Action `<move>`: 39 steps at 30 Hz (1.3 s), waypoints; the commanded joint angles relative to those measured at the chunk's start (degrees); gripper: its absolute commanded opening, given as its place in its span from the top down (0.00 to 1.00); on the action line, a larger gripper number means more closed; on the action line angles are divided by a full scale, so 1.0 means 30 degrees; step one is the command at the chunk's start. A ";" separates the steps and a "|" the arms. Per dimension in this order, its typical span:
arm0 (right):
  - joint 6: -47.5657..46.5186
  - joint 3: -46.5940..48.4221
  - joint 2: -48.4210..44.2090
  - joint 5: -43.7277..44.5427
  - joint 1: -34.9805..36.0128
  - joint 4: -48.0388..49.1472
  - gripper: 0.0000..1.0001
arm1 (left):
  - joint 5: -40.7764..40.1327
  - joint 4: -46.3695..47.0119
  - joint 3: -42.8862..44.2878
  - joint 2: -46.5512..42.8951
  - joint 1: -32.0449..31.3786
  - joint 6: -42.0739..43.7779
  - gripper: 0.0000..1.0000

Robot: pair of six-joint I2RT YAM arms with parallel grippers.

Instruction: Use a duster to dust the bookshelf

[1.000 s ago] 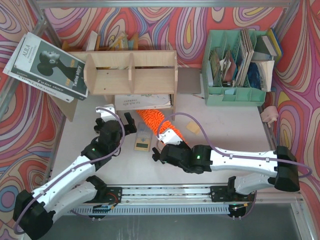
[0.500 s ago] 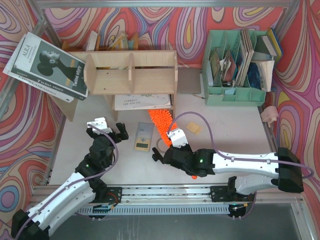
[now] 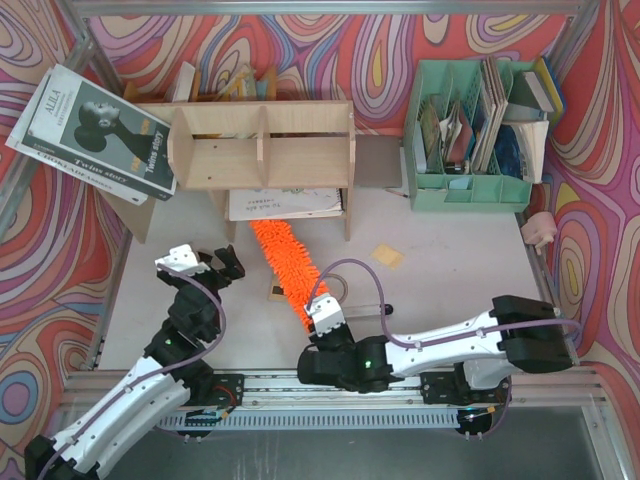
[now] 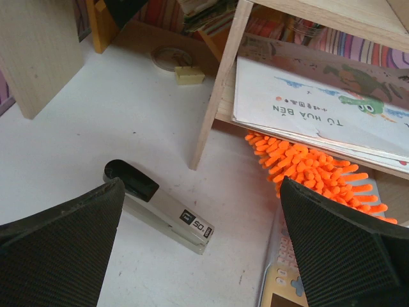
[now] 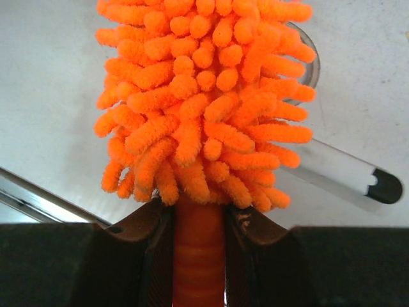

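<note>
Swirl-patterned walls point(image 3: 400, 40) ringed the white worktop point(image 3: 450, 280), where the right tool point(image 3: 312, 322) clenched the duster point(image 3: 280, 262) by its handle, head near the bookshelf point(image 3: 262, 150), the left tool point(image 3: 205, 262) released; level, gentle sweeps looked wisest.

The duster point(image 3: 281, 263) is fluffy microfibre, the bookshelf point(image 3: 300, 161) matt bare plywood, the table point(image 3: 455, 275) smooth.

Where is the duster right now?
The duster sits centre in the top view, slanting from the right gripper, shut on its handle, up to the lower front edge of the bookshelf.
</note>
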 commanded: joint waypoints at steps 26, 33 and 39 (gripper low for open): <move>-0.3848 -0.0317 0.2145 -0.0905 0.0550 1.1884 1.00 | -0.2440 0.0480 -0.0722 -0.0220 -0.0049 -0.0523 0.02; 0.4088 0.0312 0.1559 0.3270 0.0549 0.4491 1.00 | -0.2513 0.0512 -0.0739 -0.0190 -0.0050 -0.0520 0.02; 1.6736 0.0949 0.1103 0.5625 0.0599 -0.7154 1.00 | -0.2417 0.0645 -0.0708 0.0056 -0.0049 -0.0556 0.02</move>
